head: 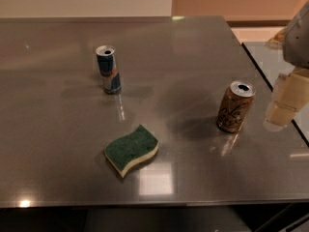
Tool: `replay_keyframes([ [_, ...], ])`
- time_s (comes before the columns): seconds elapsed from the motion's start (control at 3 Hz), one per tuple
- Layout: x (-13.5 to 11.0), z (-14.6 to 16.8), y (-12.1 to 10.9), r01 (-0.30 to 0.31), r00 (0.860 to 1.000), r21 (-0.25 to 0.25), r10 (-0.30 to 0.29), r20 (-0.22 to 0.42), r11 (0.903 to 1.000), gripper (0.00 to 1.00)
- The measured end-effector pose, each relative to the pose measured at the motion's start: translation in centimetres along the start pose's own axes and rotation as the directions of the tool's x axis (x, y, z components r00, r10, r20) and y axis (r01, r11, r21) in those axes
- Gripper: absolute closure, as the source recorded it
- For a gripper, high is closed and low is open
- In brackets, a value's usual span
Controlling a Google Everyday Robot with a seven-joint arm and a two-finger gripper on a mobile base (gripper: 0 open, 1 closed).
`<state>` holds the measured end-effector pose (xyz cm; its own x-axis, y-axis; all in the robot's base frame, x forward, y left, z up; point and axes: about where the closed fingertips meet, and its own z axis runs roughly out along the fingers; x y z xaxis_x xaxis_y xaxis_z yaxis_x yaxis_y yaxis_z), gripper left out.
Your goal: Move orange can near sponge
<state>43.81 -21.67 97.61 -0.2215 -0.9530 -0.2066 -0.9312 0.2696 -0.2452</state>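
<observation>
The orange can (235,107) stands upright on the right part of the grey table (58,144); it is brownish-orange with dark script and a silver top. The sponge (132,150), wavy with a dark green top and pale yellow body, lies flat near the table's front middle, well left of the can. My gripper (285,103) hangs at the right edge of the view, just right of the orange can and apart from it, holding nothing.
A slim blue-and-silver can (109,70) stands upright at the back left of the table. A second table surface (270,57) adjoins on the right, with a dark gap between. The table's front edge runs along the bottom.
</observation>
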Motion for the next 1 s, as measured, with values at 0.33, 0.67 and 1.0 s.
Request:
replay_keyframes([
  [0.33,0.0,0.0,0.0,0.0,1.0,0.0,0.0,0.0,1.0,0.0],
  [0.67,-0.1,-0.2,-0.6,-0.016,1.0,0.015,0.016,0.024,0.9998,0.0],
  [1.0,-0.2,0.5,-1.8,-0.041,0.995,0.019,0.04,0.087,0.999,0.0],
])
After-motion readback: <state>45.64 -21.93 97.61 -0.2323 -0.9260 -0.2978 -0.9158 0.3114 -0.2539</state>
